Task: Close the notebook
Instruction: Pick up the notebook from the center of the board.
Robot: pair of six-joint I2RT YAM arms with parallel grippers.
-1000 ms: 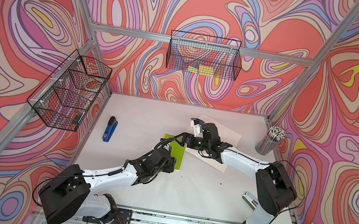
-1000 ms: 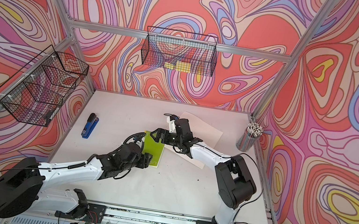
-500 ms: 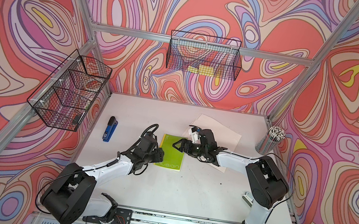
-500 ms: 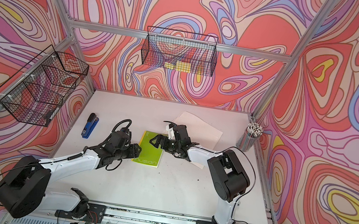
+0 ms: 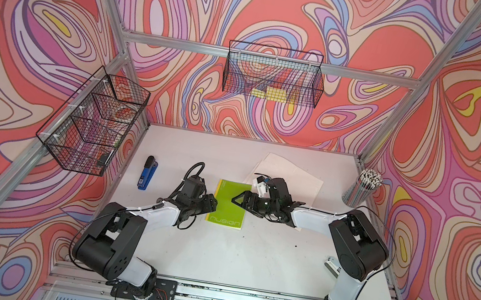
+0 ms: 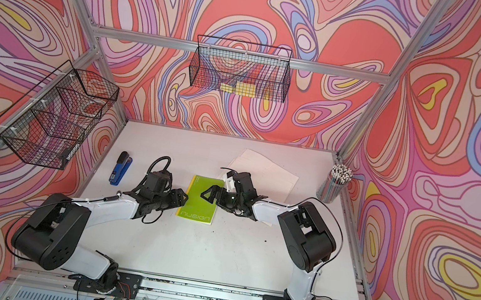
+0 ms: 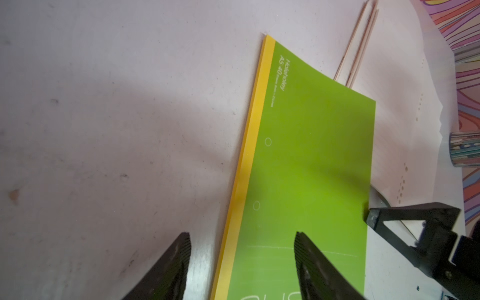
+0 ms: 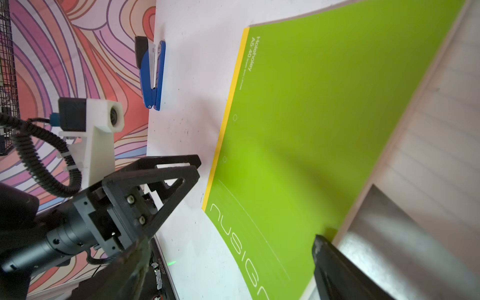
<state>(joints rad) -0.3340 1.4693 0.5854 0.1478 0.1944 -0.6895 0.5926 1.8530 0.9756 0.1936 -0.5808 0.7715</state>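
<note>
Notebook lay shut, green cover up, flat in the middle of the table. Left gripper sat at its yellow spine edge, jaws apart, gripping nothing. Right gripper was at the opposite edge, jaws wide, also empty. 1 blue stapler lay further left.

Top views: mounted high over the front edge, tilted down toward the back wall; distant, both covering the whole surface.
Left wrist: close and low behind the left end effector, facing 2 o'clock across the surface.
Right wrist: close behind the right end effector, facing 9 o'clock.
Shared: all four show the green notebook; each wrist view catches the opposite end effector.
</note>
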